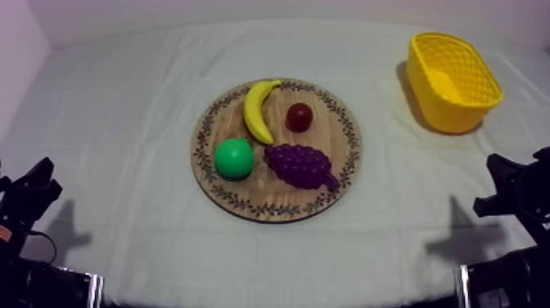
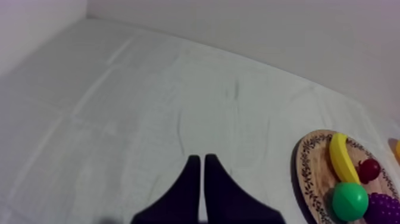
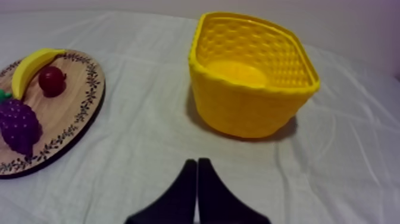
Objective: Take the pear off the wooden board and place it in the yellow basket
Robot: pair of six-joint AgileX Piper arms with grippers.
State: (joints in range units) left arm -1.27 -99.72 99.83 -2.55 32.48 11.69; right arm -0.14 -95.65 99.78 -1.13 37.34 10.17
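The green pear (image 1: 234, 158) lies on the left part of the round wooden board (image 1: 331, 131) in the middle of the table. It also shows in the left wrist view as the pear (image 2: 349, 201) on the board (image 2: 308, 170). The yellow basket (image 1: 446, 110) stands empty at the far right, and the basket (image 3: 256, 95) is close ahead of my right gripper (image 3: 197, 165). Both grippers are shut on nothing, fingers together as a wedge. My left gripper (image 2: 199, 162) hovers over bare cloth left of the board. In the top view the left gripper (image 1: 37, 184) and right gripper (image 1: 501, 176) sit low at the sides.
On the board with the pear are a banana (image 1: 259, 108), a small red fruit (image 1: 299, 117) and a bunch of purple grapes (image 1: 301, 165). Bare cloth lies between the board and the basket. A wall runs behind the table.
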